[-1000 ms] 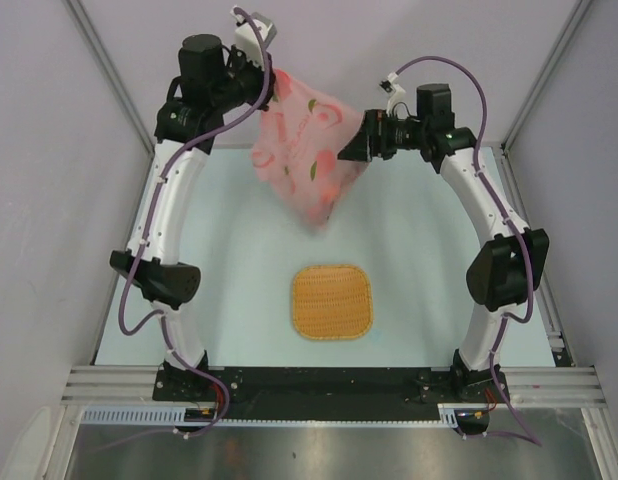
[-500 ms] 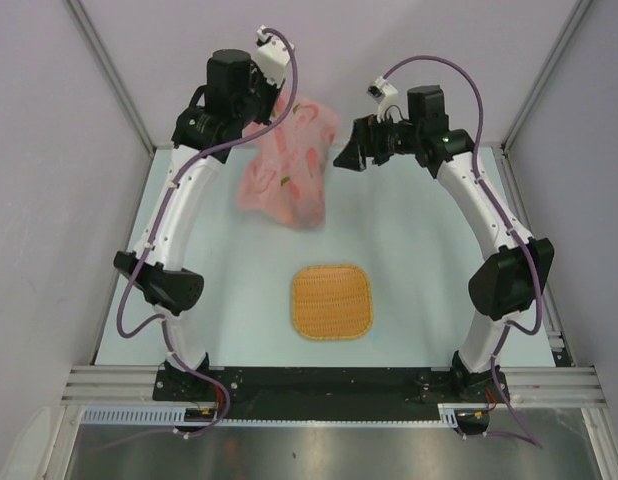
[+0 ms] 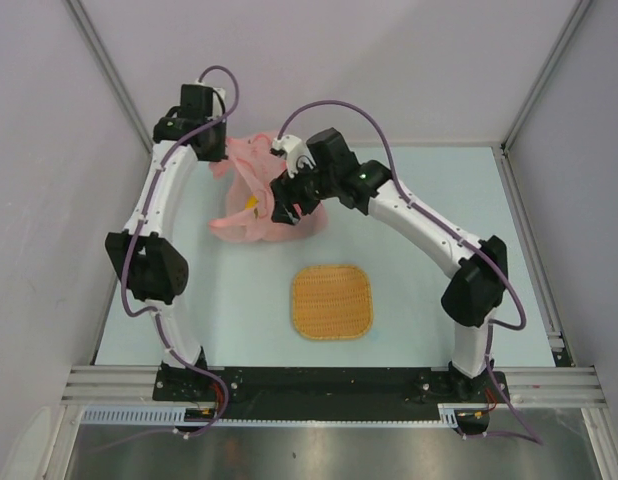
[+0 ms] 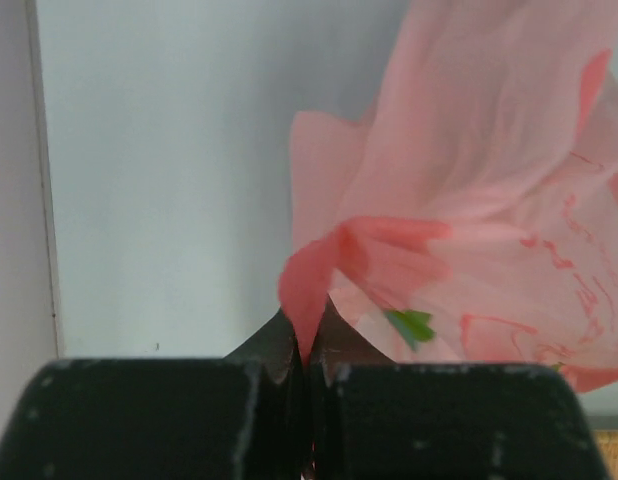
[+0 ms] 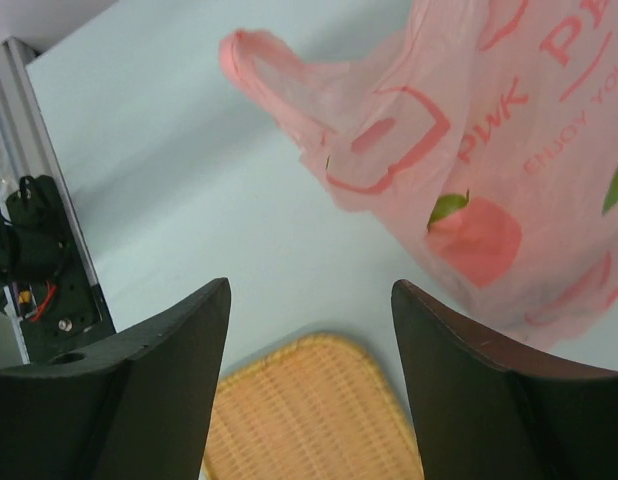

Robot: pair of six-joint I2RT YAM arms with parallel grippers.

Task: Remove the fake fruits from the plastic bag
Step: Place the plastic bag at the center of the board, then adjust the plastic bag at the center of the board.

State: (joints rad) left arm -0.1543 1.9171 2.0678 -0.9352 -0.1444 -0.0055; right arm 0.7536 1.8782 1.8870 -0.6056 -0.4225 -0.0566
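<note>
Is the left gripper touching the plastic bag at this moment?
Touching. The left wrist view shows the left gripper shut on a fold of the plastic bag, with pink film pinched between its closed jaws.

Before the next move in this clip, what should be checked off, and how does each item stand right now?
1. Left gripper pinching the plastic bag: ok, a fold sits between its shut fingers.
2. Right gripper free to grasp: ok, open, nothing between its fingers.
3. Right gripper near the bag: ok, the bag is just ahead in its wrist view.
4. Fake fruits located inside the bag: ok, a yellow one shows through the film.
5. Woven mat free for fruit: ok, nothing on it.
</note>
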